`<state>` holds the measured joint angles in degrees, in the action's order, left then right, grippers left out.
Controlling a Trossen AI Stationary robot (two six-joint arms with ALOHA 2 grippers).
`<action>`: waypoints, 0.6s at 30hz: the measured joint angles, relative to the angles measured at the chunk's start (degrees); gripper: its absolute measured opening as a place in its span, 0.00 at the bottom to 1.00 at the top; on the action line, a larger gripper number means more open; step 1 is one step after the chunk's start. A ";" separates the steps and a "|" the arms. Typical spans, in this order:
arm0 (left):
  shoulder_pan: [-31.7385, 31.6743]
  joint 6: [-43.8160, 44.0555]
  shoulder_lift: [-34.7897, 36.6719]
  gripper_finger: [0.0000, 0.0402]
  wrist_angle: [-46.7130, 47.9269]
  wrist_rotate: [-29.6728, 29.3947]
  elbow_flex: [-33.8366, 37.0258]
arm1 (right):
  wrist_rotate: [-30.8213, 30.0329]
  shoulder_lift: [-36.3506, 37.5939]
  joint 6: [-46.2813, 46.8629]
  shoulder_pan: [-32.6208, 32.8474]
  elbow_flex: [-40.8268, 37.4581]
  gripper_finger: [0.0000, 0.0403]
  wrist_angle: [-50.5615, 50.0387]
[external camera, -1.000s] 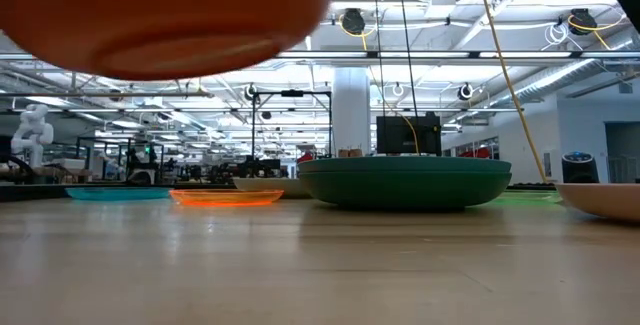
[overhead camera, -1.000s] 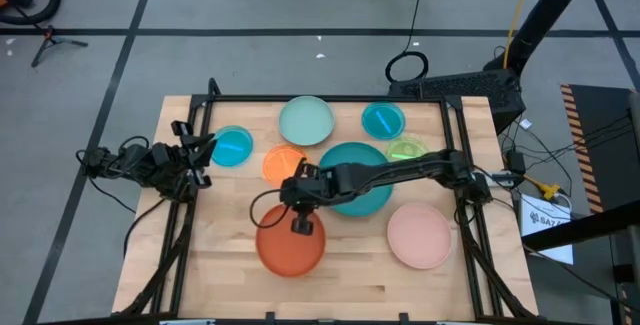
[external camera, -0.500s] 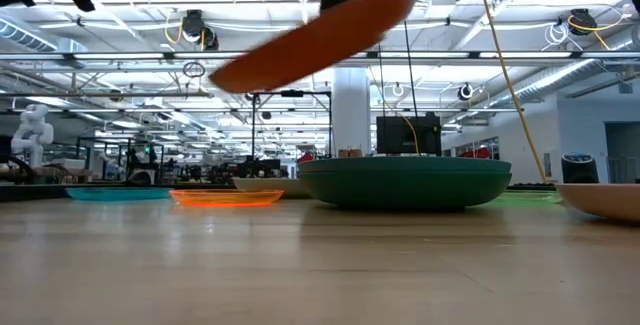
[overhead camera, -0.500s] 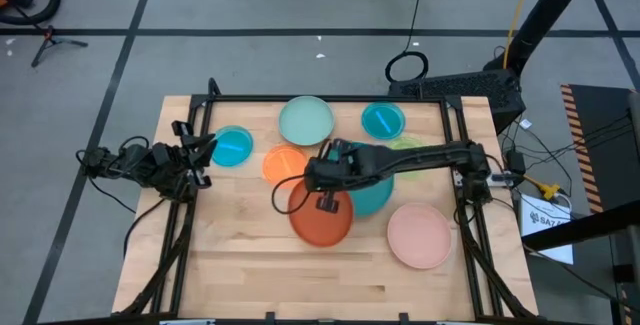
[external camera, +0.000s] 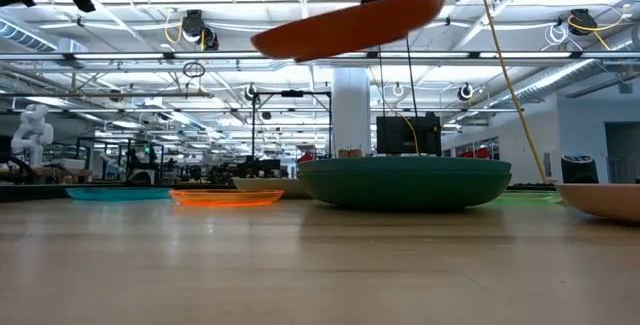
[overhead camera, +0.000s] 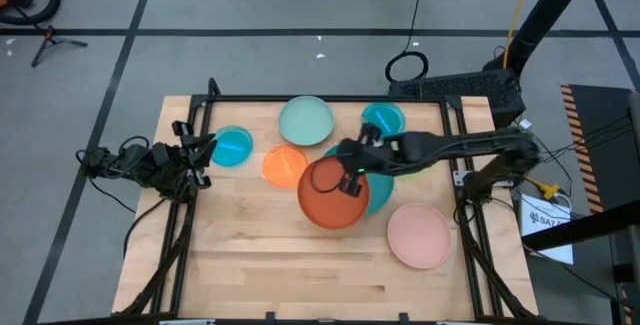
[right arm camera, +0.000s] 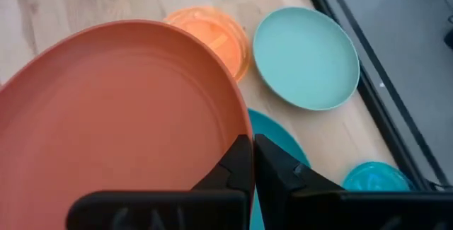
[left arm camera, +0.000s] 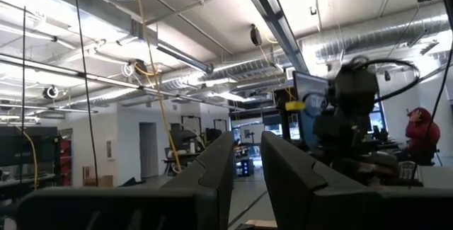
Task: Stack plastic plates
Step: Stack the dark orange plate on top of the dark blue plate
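My right gripper (overhead camera: 350, 179) is shut on the red-orange plate (overhead camera: 330, 195) and holds it in the air above the near-left part of the large teal plate (overhead camera: 378, 193). The low view shows the red-orange plate (external camera: 350, 25) high over the large plate (external camera: 405, 183). The small orange (overhead camera: 281, 165), two small blue (overhead camera: 232, 147) (overhead camera: 383, 120), pale mint (overhead camera: 306, 122) and pink (overhead camera: 420, 235) plates lie flat on the table. The lime plate (overhead camera: 408, 150) is mostly hidden by the right arm. My left gripper (overhead camera: 200, 155) waits at the left edge, open by a narrow gap. My right gripper pinches the red-orange plate's rim (right arm camera: 239, 132) on its far-right side, one finger inside the hollow and one outside. The fingers (right arm camera: 279, 170) reach in from the table's right, slanting down. The plate is lifted clear and nearly level, the held side a little higher (external camera: 425, 7).
A black frame rail (overhead camera: 330, 99) runs along the table's far edge, and rails run down both sides. Bare wood (overhead camera: 290, 275) fills the near strip of the table. The right arm (overhead camera: 450, 148) stretches across the far right part.
My right gripper carried the red-orange plate from the near-left part of the table toward the far right, ending over the teal plate. Half a second ago the plate was more tilted; it now sits close to level. The gripper stayed shut on its rim.
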<state>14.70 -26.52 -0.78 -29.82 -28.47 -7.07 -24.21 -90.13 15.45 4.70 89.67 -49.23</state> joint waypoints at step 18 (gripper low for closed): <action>0.00 -0.31 0.00 0.20 -0.24 0.00 0.00 | 0.44 24.90 14.84 -14.88 -54.44 0.00 40.78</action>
<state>14.70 -26.83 -0.78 -30.06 -28.47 -7.07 -23.77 -65.23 30.29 -10.18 35.23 -8.45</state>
